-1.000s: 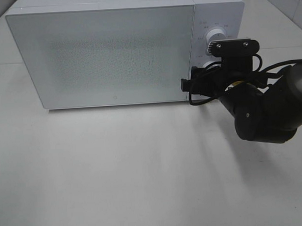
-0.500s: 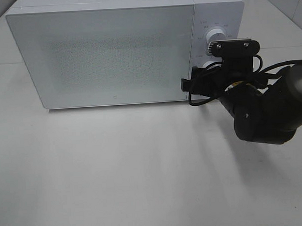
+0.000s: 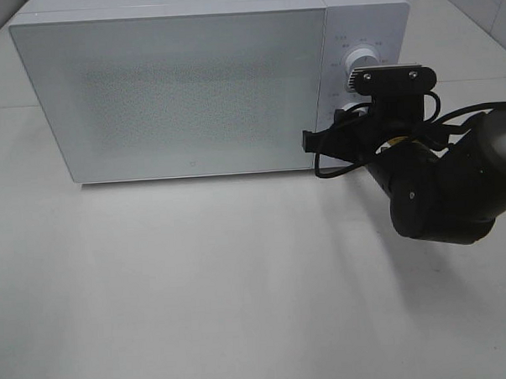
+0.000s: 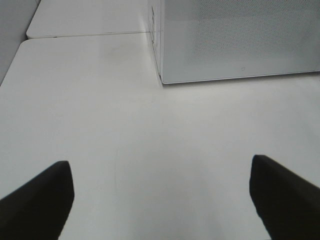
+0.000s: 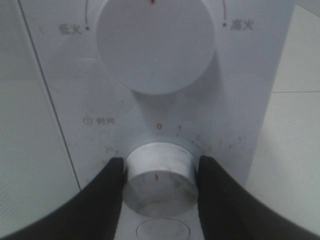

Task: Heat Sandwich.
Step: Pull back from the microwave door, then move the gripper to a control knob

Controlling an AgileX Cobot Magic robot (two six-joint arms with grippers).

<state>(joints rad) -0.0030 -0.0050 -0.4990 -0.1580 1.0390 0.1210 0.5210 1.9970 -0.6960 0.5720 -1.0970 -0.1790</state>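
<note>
Hovering over the worktop (image 4: 150, 125), left claw (image 4: 160, 165) is spread wide, released, w/ the microwave (image 4: 235, 40) corner just ahead of it. Microwave door (image 3: 173, 92) is closed. Sandwich isn't visible in any view, so can't tell where it sits. Right claw (image 5: 160, 164) is clenched on the lower knob (image 5: 159, 186), one finger touching each side, w/ the upper knob (image 5: 156, 45) just past it up the panel.

A matte white tabletop (image 3: 199, 292), softly lit, with a thin seam (image 4: 90, 35) between two slabs.
</note>
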